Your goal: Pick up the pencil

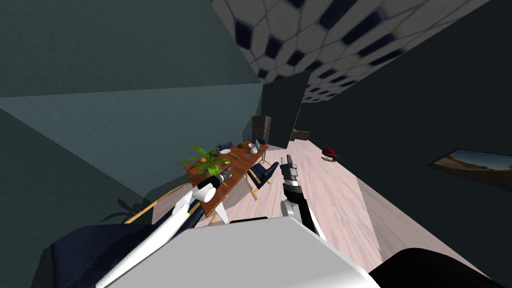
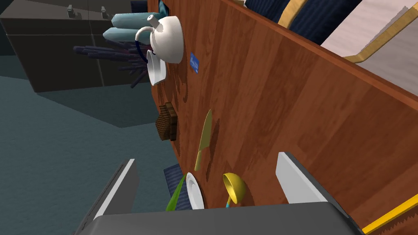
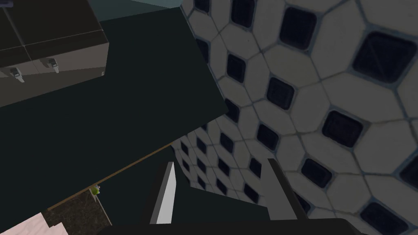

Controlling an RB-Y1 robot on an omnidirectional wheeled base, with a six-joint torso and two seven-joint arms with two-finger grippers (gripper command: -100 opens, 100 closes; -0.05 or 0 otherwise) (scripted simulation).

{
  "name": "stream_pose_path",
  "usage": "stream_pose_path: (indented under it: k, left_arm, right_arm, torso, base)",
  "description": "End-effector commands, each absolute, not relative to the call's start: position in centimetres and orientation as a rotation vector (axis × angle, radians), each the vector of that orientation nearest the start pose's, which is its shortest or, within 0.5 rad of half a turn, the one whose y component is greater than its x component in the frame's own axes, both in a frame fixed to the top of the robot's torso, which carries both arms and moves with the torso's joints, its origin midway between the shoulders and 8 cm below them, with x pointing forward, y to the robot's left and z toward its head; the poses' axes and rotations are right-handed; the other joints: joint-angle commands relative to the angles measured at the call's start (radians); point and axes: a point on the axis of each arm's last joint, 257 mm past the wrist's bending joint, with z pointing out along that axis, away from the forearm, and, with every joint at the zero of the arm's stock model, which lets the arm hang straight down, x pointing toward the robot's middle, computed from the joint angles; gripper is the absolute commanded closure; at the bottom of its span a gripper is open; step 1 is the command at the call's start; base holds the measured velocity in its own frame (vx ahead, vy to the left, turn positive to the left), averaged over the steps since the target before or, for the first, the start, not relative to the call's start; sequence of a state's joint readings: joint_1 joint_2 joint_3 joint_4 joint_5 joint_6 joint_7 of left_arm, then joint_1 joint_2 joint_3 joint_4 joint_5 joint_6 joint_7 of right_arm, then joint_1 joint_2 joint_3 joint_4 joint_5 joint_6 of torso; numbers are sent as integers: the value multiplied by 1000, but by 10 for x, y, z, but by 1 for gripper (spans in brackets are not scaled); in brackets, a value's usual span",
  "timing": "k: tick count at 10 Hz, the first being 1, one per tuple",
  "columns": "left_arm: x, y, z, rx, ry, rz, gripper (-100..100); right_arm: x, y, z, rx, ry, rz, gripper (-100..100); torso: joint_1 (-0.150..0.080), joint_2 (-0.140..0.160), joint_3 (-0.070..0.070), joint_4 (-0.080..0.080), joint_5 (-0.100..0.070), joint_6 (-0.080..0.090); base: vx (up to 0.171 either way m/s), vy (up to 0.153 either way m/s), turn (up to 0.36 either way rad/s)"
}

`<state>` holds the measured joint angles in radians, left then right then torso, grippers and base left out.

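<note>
- Head view shows a long brown wooden worktop [image 1: 245, 164] that stands along the grey-green wall. One dark blue chair [image 1: 262, 174] is at its side toward the pale plank floor [image 1: 325, 190].
- A green potted plant [image 1: 207, 161] stands on the near end of the worktop.
- The left pincer [image 1: 228, 173] hangs over the worktop just beside the plant. In the left wrist view its two fingers stand wide apart, released, and they hold nothing.
- The right pincer [image 1: 288, 164] is raised over the floor near the chair, apart from the worktop. Its fingers are also spread and empty.
- A white teapot [image 2: 167, 38] stands on the far part of the worktop, just beside a white bowl [image 2: 156, 70].
- A yellow-green knife [image 2: 204, 136] lies flat between the teapot and the left pincer.
- A white plate [image 2: 195, 191] and a yellow ladle [image 2: 234, 187] are close to the left pincer, between its fingers as that view shows them.
- The pencil [image 2: 387, 215], as far as I can tell, is the thin bright yellow stick on the worktop just beside one left finger, outside the gap. I cannot be sure of it.
</note>
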<state>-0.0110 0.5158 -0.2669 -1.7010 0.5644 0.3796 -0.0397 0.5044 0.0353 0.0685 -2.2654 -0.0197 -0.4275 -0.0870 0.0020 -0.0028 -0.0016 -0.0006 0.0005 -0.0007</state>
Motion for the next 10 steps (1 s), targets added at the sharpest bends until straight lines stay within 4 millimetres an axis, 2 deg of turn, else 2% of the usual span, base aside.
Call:
stream_pose_path:
  k: [1, 2, 5, 6, 7, 8, 9, 10]
  left_arm:
    - [504, 220, -313, -1342, 1802, -1154, -100]
    - [504, 221, -314, -1344, 1802, -1152, -100]
    - [494, 242, -358, -1426, 1929, -1027, -100]
    - [491, 245, -364, -1441, 1941, -1009, -100]
    - [486, 258, -381, -1477, 1991, -947, -100]
    - [483, 259, -386, -1488, 2003, -932, -100]
    - [476, 273, -400, -1521, 2049, -872, -100]
    - [473, 276, -405, -1536, 2059, -853, -100]
  right_arm:
    - [361, -264, 2, 813, 607, 1441, 0]
    - [361, -264, 2, 813, 607, 1440, 0]
    - [361, -264, 2, 813, 607, 1440, 0]
    - [361, -264, 2, 813, 607, 1441, 0]
    - [361, -264, 2, 813, 607, 1440, 0]
    - [361, -264, 2, 813, 607, 1441, 0]
    - [361, -264, 2, 813, 607, 1440, 0]
    - [361, -264, 2, 813, 607, 1441, 0]
  torso:
    - [0, 0, 0, 0, 0, 0]
    - [0, 0, 0, 0, 0, -1]
    - [-1, 0, 0, 0, 0, -1]
    - [0, 0, 0, 0, 0, 0]
    - [0, 0, 0, 0, 0, -1]
    - [0, 0, 0, 0, 0, 0]
    - [-1, 0, 0, 0, 0, -1]
    - [0, 0, 0, 0, 0, 0]
  base:
    - [3, 35, -148]
    - [0, 14, 20]
    - [1, 23, -212]
    - [-2, 30, -136]
    - [1, 29, -226]
    - [-1, 30, -142]
    - [-4, 30, -271]
    - [-5, 30, -132]
